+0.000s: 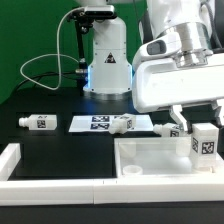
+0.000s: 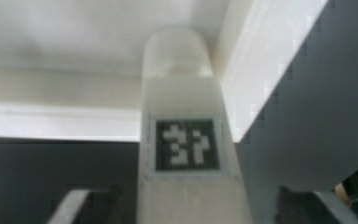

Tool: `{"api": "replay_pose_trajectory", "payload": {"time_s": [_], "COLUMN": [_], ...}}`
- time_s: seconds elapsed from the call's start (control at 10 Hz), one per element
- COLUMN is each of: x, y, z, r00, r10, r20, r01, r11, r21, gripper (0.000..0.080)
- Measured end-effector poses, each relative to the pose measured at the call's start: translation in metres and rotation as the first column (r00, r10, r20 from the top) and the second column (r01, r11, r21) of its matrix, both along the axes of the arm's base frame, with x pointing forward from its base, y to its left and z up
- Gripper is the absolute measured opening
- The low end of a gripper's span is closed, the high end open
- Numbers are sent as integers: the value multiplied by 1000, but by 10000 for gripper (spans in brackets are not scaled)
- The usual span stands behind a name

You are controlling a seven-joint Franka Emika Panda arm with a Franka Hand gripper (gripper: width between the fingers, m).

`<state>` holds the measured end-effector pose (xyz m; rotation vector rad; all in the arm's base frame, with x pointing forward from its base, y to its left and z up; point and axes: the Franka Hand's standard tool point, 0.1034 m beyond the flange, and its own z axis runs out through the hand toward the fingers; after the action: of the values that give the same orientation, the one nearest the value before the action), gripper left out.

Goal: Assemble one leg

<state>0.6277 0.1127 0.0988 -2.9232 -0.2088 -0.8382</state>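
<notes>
My gripper (image 1: 199, 121) is open around a leg (image 1: 205, 143), a stubby white peg with a black-and-white tag. The leg is upright over the near corner of the large white panel (image 1: 150, 158), at the exterior view's right. In the wrist view the leg (image 2: 186, 110) runs straight out from between the fingers (image 2: 80, 206) of the gripper (image 2: 190, 212), its tag facing the camera. The panel's raised wall (image 2: 286, 60) lies beyond it. I cannot tell whether the leg's lower end touches the panel.
Another leg (image 1: 38, 122) lies at the exterior view's left. One more (image 1: 125, 123) rests on the marker board (image 1: 92, 123), and a third (image 1: 168, 130) lies behind the panel. The robot base (image 1: 108, 60) stands at the back. A white rail (image 1: 20, 160) borders the front.
</notes>
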Motion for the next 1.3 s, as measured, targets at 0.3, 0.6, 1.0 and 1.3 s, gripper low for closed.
{"api": "replay_pose_trajectory", "payload": {"time_s": [0.3, 0.6, 1.0, 1.3], "x": [14, 18, 16, 17], "y": [10, 3, -3, -6], "z": [14, -3, -13, -13], "r00": [967, 905, 886, 872], "r10": [-5, -5, -30, -118], "r20": [-257, -425, -462, -476], "r01": [16, 24, 52, 155], "r11": [999, 999, 998, 987], "r21": [41, 41, 36, 40], "gripper": [625, 649, 481, 291]}}
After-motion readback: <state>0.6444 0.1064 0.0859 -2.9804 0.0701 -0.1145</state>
